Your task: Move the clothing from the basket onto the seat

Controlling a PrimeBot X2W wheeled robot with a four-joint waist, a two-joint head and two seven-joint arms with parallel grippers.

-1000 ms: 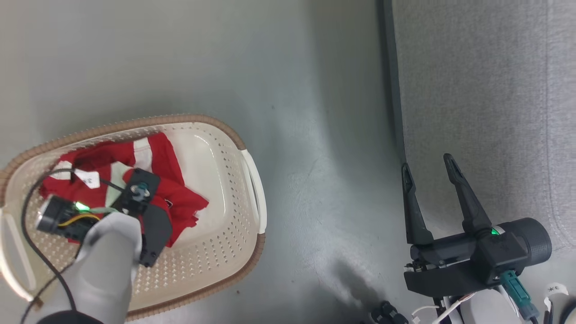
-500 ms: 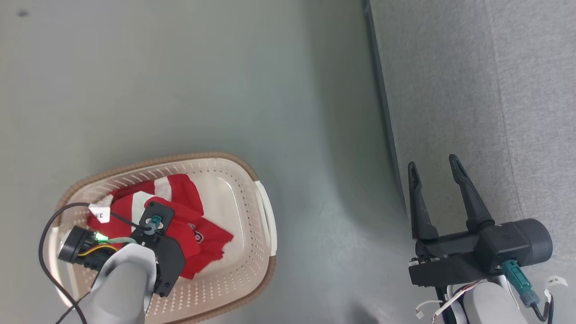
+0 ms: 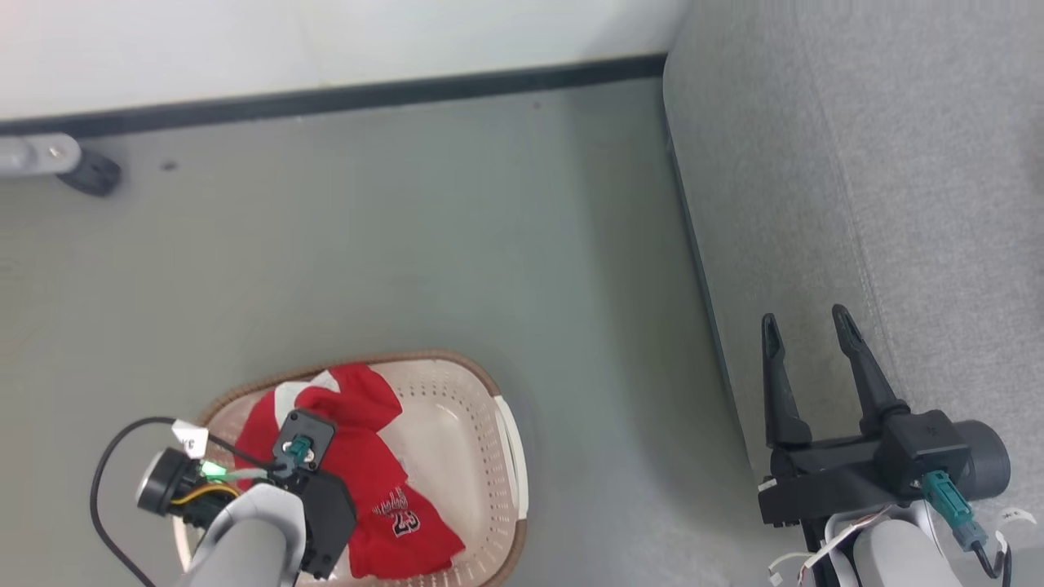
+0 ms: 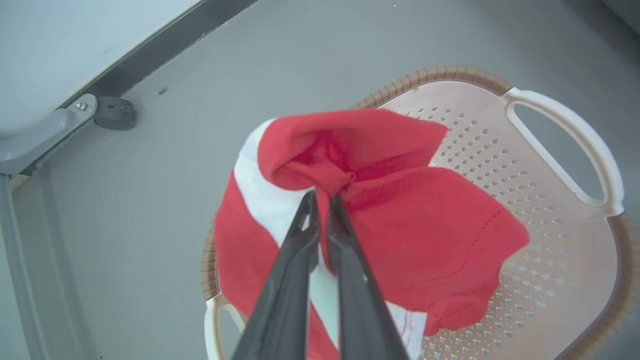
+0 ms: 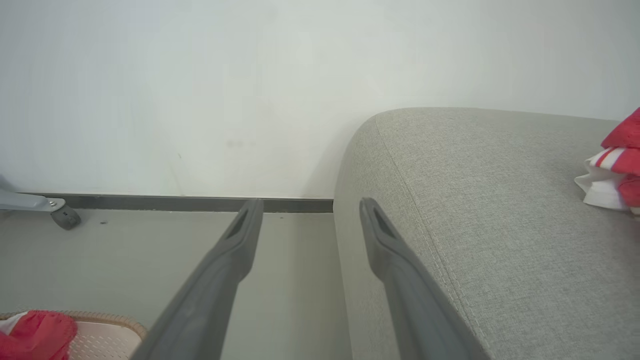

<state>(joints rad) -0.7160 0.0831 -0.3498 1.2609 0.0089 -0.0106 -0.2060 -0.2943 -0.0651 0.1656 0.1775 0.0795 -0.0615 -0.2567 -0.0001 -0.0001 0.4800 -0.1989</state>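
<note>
Reads "23" in navy and white on the red clothing (image 3: pixel 405 522), under a line of script too small to make out. Bears dark marks, not legible, on a white tag (image 3: pixel 189 441) by the left wrist, and the same on a second tag (image 3: pixel 1015 515) at the right wrist. Reaches down over the basket (image 4: pixel 450 72) with the left hand (image 4: pixel 322 196), long fingers (image 4: pixel 292 280) almost together and pinched on a bunched red fold, cloth with a white panel draping from the tips across the basket's rim and perforated bottom; cannot tell how much of it rests on the plastic. Hides those fingers in the head view beneath the wrist mount (image 3: pixel 326 514) and pale forearm (image 3: pixel 245 542). Holds the right hand (image 3: pixel 804 318) low and forward, fingers spread wide with nothing between them, by the left edge of the grey seat (image 3: pixel 856 163), one finger against the floor (image 5: pixel 150 260) and the other against the cushion in the right wrist view. Crops a second red-and-white garment (image 5: pixel 612 165) at the right border of that view, lying on the seat well apart from the basket. Crops the basket's near end at the bottom of the head view. Leaves a caster (image 3: pixel 91 173) by the wall's dark baseboard (image 3: pixel 367 94) partly cut off at the left.
</note>
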